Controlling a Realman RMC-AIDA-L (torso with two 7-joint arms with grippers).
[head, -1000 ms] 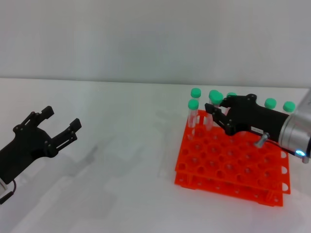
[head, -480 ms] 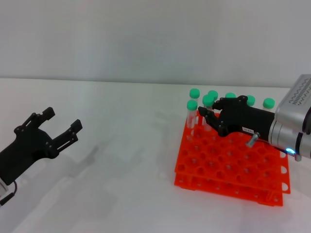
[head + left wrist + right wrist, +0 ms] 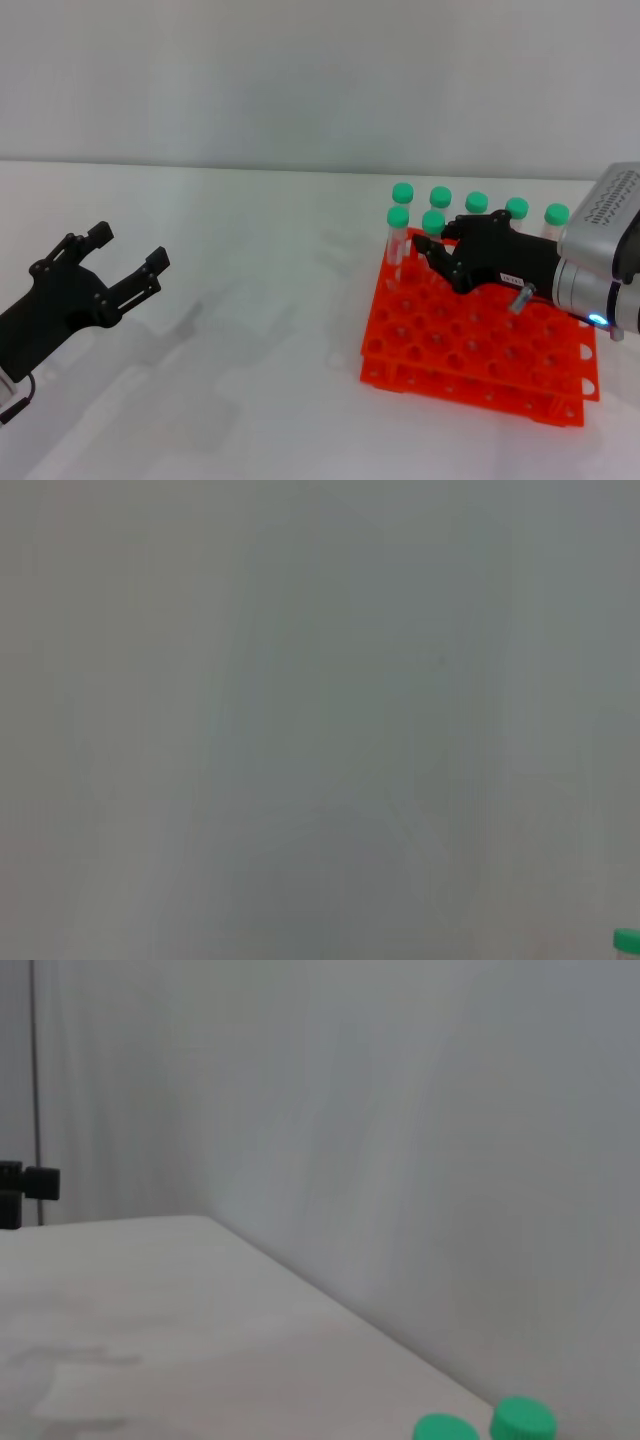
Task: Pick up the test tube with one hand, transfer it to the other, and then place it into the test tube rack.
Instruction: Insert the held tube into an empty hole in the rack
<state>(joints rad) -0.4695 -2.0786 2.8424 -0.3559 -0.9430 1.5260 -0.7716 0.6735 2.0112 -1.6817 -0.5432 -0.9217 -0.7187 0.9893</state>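
Note:
The orange-red test tube rack [image 3: 470, 345] stands on the white table at the right. My right gripper [image 3: 431, 250], with a silver wrist and blue light, reaches over the rack's back left part. It is shut on the test tube [image 3: 433, 222], whose green cap stands just above the fingers; the tube is upright and sits low in a hole of the second row. My left gripper [image 3: 128, 246] is open and empty, hovering over the table at the far left. The right wrist view shows two green caps [image 3: 523, 1418] and, far off, the left gripper's fingers [image 3: 22, 1186].
Several other green-capped tubes stand in the rack's back rows, such as one at the back left corner [image 3: 403, 192] and one just in front of it [image 3: 398, 216]. The left wrist view shows only a bit of green cap [image 3: 628, 940]. A white wall rises behind the table.
My right gripper has moved left and down with the test tube, lowering it into the rack; its green cap now sits level with the neighbouring caps. The left arm has not moved.

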